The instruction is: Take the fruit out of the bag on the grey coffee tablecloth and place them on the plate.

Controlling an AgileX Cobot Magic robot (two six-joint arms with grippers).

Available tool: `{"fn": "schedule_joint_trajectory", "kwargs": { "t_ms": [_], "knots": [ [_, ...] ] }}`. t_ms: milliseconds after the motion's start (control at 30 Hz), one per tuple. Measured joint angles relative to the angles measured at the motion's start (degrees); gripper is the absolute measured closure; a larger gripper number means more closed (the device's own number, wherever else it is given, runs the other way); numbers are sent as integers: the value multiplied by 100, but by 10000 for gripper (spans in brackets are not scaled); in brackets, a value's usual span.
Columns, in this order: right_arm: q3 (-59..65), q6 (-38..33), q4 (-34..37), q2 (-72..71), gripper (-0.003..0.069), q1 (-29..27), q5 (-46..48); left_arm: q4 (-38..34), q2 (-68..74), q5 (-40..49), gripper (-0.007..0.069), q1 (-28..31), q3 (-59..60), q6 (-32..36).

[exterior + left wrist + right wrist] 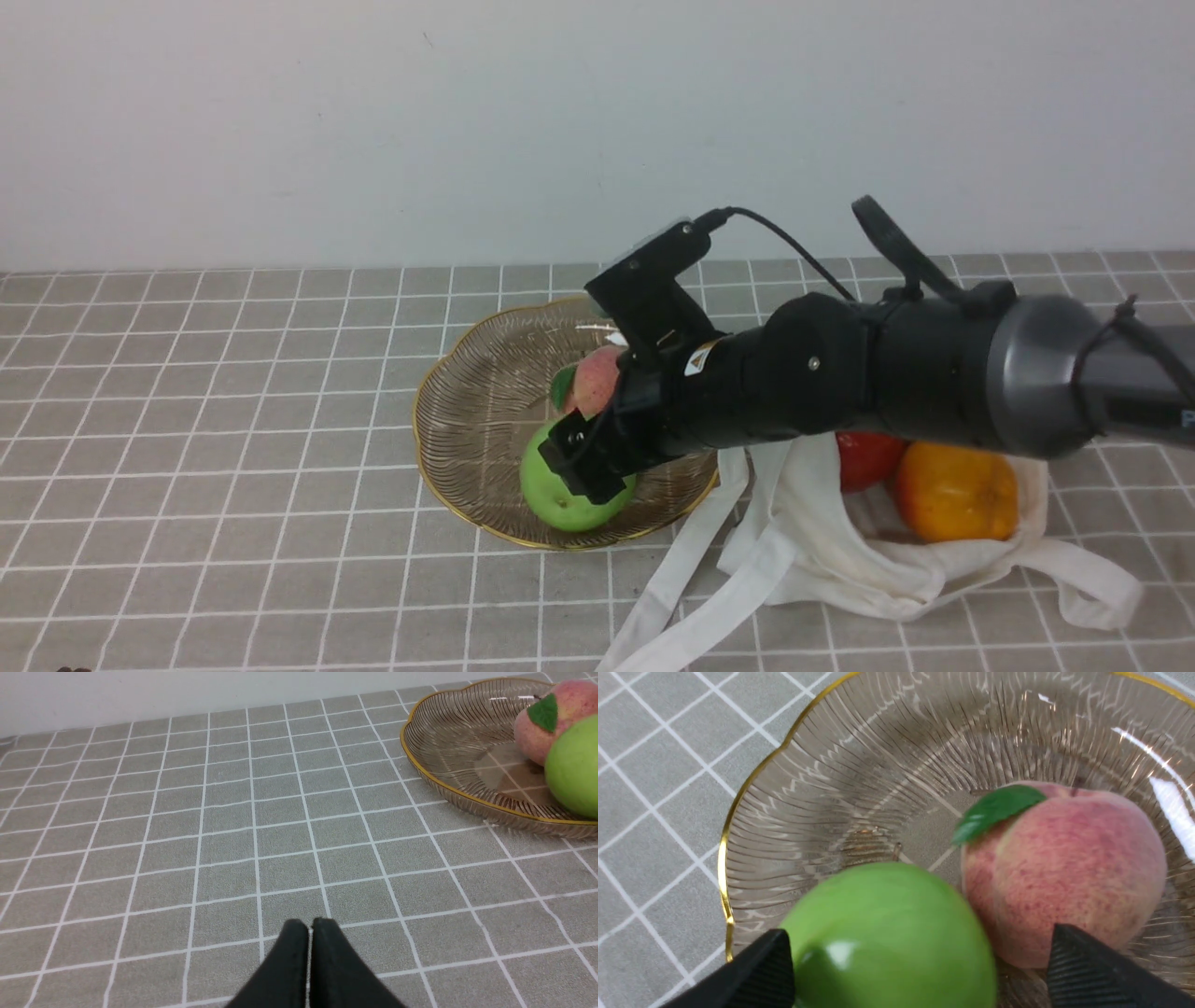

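My right gripper (586, 459) is open over the glass plate (467, 411), its jaws wide around the bright green apple (571, 504), which rests on the plate. In the right wrist view (919, 933) one finger touches the green apple (887, 933) and the other stands apart from it, in front of a pink peach (1064, 868). The peach (597, 378) lies on the plate too. The white bag (840, 551) lies right of the plate with a red apple (864, 457) and an orange fruit (957, 490) in its mouth. My left gripper (309, 924) is shut and empty over the tablecloth (187, 812).
The bag's long white straps (681, 579) trail toward the front edge beside the plate. The right arm (887, 373) reaches across over the bag. The plate (448, 751) sits ahead of the left gripper. A pale wall stands behind the table.
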Motion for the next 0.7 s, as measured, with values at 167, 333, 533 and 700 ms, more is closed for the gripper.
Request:
{"fn": "schedule_joint_trajectory", "kwargs": {
  "t_ms": [167,333,533,700],
  "knots": [
    [0,0,-159,-255,-32,0,169,0,0,0,632,0,0,0],
    [0,32,-481,-1054,-1,-34,923,0,0,0,632,0,0,0],
    [0,532,-1119,-2452,141,-311,2739,0,0,0,632,0,0,0],
    [0,1040,-1799,-3636,295,-631,4277,0,0,0,632,0,0,0]
  ]
}}
